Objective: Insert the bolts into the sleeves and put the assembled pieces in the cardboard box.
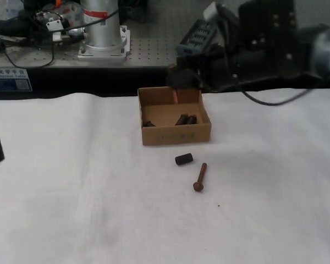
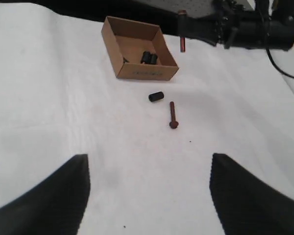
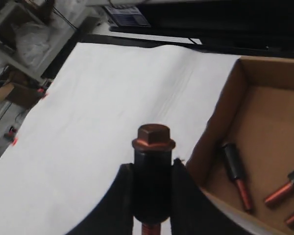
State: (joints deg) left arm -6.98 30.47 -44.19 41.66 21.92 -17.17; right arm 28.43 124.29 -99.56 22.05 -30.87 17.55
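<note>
In the high view, the right gripper (image 1: 180, 81) hangs at the far rim of the cardboard box (image 1: 176, 136). The assembled piece (image 1: 176, 97) reaches down from its fingers. The step in hand looks to be the drop into the box. To do it well, I would bring the piece fully over the box floor and lower it inside the walls. The fingers should part only then, so it neither strikes the rim nor bounces off the pieces already inside. A loose sleeve (image 1: 183, 159) and a loose bolt (image 1: 199, 177) lie on the cloth on the box's near side, well apart from these fingers.

In the left wrist view, the left gripper (image 2: 148, 164) has its fingers wide apart with nothing between them. The sleeve (image 2: 157, 96) and bolt (image 2: 173, 115) lie ahead of them, well apart, between the fingertips and the box (image 2: 146, 72). Beyond the box the right gripper holds the piece (image 2: 183, 41) upright, its shank hanging below the fingers by the far corner.

In the right wrist view, the right gripper's fingers (image 3: 183, 196) are clamped on the sleeve's sides, and the bolt head (image 3: 153, 138) stands proud above them. The box wall (image 3: 213, 132) lies just beside the fingers, so the piece seems beside the corner, not yet over the floor. Finished pieces (image 3: 233, 169) rest inside.
</note>
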